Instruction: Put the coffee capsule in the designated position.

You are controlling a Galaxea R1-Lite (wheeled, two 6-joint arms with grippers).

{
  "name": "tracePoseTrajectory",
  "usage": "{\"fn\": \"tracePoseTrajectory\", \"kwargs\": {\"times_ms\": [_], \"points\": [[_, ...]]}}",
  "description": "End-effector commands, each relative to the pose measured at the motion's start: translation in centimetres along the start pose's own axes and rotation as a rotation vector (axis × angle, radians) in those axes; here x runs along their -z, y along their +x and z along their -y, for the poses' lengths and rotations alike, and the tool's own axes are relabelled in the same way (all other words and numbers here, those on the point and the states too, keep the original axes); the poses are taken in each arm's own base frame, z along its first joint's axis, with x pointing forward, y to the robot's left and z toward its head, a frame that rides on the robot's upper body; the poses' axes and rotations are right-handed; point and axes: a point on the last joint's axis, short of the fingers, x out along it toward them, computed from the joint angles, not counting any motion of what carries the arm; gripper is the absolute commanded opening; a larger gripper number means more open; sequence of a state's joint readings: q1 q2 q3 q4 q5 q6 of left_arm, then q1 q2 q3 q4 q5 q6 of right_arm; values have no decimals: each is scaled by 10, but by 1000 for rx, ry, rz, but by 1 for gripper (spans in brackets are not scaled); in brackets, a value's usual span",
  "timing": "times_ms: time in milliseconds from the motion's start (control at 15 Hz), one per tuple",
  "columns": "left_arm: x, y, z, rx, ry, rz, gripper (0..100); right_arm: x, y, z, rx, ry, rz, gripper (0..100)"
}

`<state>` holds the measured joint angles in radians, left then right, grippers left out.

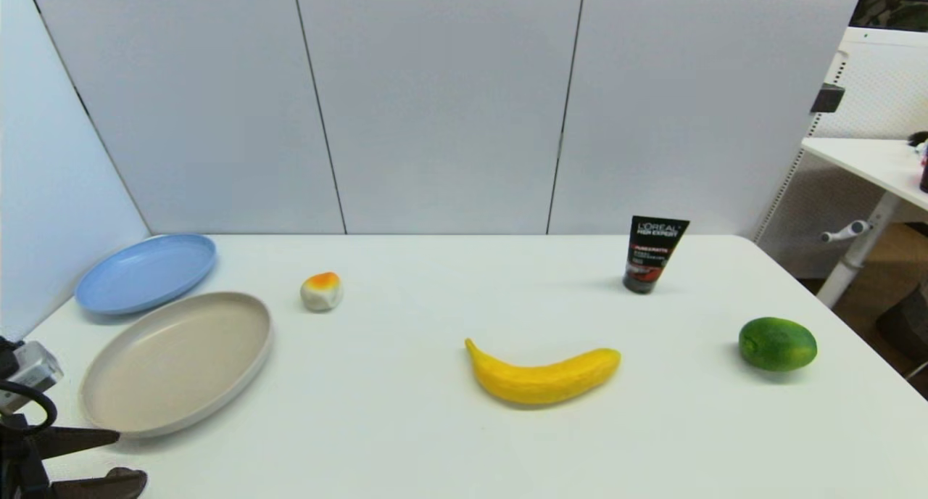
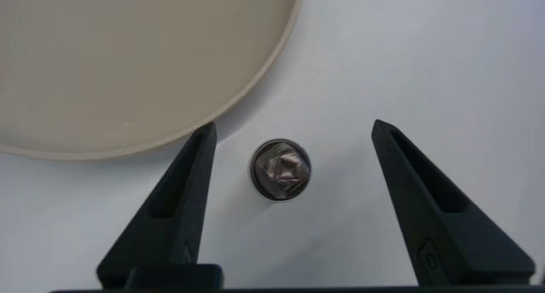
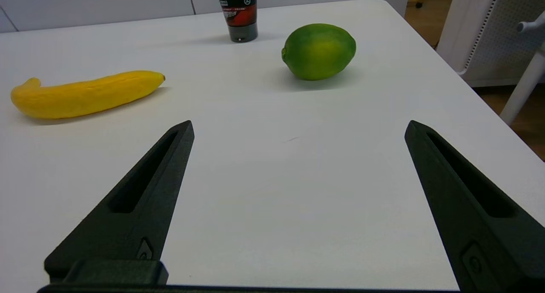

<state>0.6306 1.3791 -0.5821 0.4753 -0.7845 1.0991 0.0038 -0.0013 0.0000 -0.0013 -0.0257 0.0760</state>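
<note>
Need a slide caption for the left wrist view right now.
Left gripper open above the coffee capsule, which sits on the white table beside the beige plate.

White table [image 1: 435, 426] bearing blue plate [image 1: 145, 273], beige plate [image 1: 176, 361], capsule [image 2: 279, 169], banana [image 1: 542, 373], lime [image 1: 777, 344], tube [image 1: 652, 254]

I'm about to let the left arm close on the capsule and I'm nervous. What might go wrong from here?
The coffee capsule sits between the open left gripper fingers but nearer one finger, so closing may nudge or tip it rather than pinch it evenly.

That finger's tip lies right at the beige plate rim; a descent might catch the rim and shift the plate.

The right gripper hangs open over bare table, no threat.
</note>
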Motion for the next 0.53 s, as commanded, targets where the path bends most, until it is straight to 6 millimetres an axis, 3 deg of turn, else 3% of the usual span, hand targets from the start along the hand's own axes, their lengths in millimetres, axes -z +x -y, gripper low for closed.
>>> {"fn": "tracePoseTrajectory", "kwargs": {"times_ms": [67,333,533], "points": [[-43,-51,35,-5,45,33,100,0,0,0,0,1,-1,100],[-85,-78,63,-21,5,129,100,0,0,0,0,1,-1,100],[-97,-90,93,-178,-46,257,100,0,0,0,0,1,-1,100]]}}
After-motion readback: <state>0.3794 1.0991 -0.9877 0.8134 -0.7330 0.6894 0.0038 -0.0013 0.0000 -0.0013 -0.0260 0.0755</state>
